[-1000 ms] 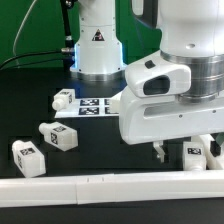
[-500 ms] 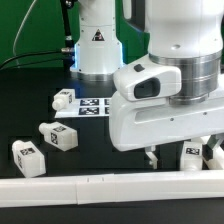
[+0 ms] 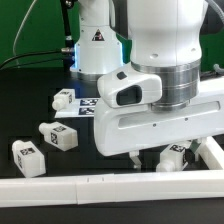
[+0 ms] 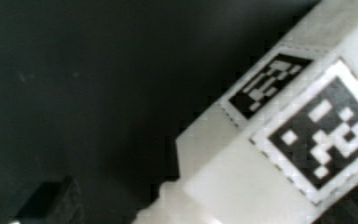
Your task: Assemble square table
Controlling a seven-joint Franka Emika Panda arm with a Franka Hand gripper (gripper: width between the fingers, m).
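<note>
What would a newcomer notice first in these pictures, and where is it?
The big white arm fills the exterior view's right, low over the black table. Three tagged legs lie loose at that view's left. In the wrist view a white tagged part looms close.

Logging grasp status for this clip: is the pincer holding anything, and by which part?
Holding nothing: the pincer hangs right by a tagged white leg, but its fingers are wide open.

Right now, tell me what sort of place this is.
Probably a robotics lab bench rather than a home or workshop. A robot arm's base stands at a black table, loose white legs carry black-and-white square tags, and a marker board lies flat beside them.
</note>
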